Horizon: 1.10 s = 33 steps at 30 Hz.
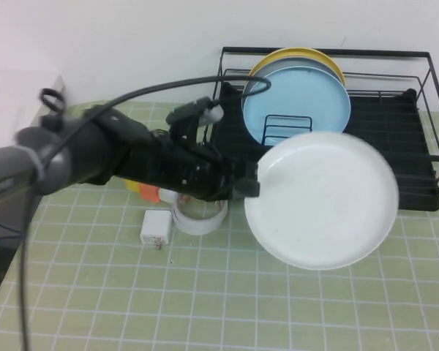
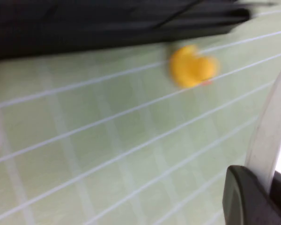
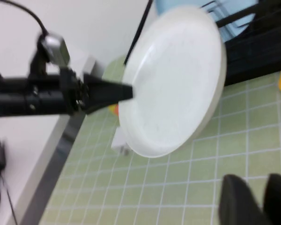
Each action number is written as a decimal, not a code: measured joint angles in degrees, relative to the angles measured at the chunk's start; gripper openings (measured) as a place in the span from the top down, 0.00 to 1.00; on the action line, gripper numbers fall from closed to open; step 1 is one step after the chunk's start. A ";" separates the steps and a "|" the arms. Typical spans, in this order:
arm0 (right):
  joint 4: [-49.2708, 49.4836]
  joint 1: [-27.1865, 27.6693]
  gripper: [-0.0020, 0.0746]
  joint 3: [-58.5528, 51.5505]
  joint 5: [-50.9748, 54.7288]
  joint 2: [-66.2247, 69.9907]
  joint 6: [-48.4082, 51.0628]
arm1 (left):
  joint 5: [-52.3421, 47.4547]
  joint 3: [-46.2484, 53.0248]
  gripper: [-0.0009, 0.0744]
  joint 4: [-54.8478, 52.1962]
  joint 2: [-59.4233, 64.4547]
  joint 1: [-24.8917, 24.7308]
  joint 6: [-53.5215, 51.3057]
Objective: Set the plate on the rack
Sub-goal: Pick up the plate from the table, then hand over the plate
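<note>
High view: four plates, one rack (image 1: pixel 395 146).

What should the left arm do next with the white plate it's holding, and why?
Probably hold it out for the right gripper to take. The left gripper is shut on the plate at its rim, holding it in the air at the rack's front edge, not yet in a slot. The blue plate, grey plate and yellow plate already stand inside. The right gripper hangs apart, holding nothing.
</note>
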State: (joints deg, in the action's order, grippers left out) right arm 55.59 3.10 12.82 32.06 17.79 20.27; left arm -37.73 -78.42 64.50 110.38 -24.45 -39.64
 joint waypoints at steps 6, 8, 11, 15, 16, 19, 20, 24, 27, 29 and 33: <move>-0.24 0.00 0.40 16.92 7.49 22.14 12.21 | 1.94 12.94 0.98 19.01 -12.22 0.00 -20.93; -0.24 0.00 0.35 23.01 10.35 29.58 16.86 | 3.53 17.40 0.98 25.59 -15.59 -0.10 -29.54; 0.42 0.00 0.32 30.81 13.73 39.43 23.62 | 5.50 23.19 0.98 30.35 -21.35 -0.10 -40.13; 4.67 0.00 0.32 39.25 18.07 49.46 34.08 | 7.55 27.19 0.98 31.67 -25.92 -0.10 -45.01; 6.26 0.00 0.32 41.02 19.75 52.00 36.37 | 7.81 27.57 0.98 31.67 -26.33 -0.10 -45.49; 9.08 -1.98 0.32 44.64 23.76 58.87 40.91 | 8.47 27.66 0.98 32.09 -27.30 -0.10 -45.91; 9.19 -3.10 0.31 45.48 24.79 60.81 41.99 | 8.59 27.66 0.98 32.32 -27.28 -0.10 -45.91; 9.09 -7.76 0.32 46.58 25.64 66.04 45.05 | 8.90 27.66 0.98 32.46 -27.28 -0.10 -46.03; 8.59 -10.70 0.36 46.72 25.77 68.52 46.47 | 9.01 27.66 0.98 32.59 -27.28 -0.10 -46.03; 8.45 -11.62 0.47 46.72 25.77 69.66 47.76 | 9.28 27.66 0.98 32.59 -27.28 -0.10 -46.03; 8.32 -11.88 0.77 46.72 23.30 70.58 50.03 | 10.36 27.66 0.96 32.59 -27.28 0.14 -46.31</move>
State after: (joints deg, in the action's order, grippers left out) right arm 63.91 -8.78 59.53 55.36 88.38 70.30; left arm -27.37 -50.76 97.09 83.10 -24.30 -85.95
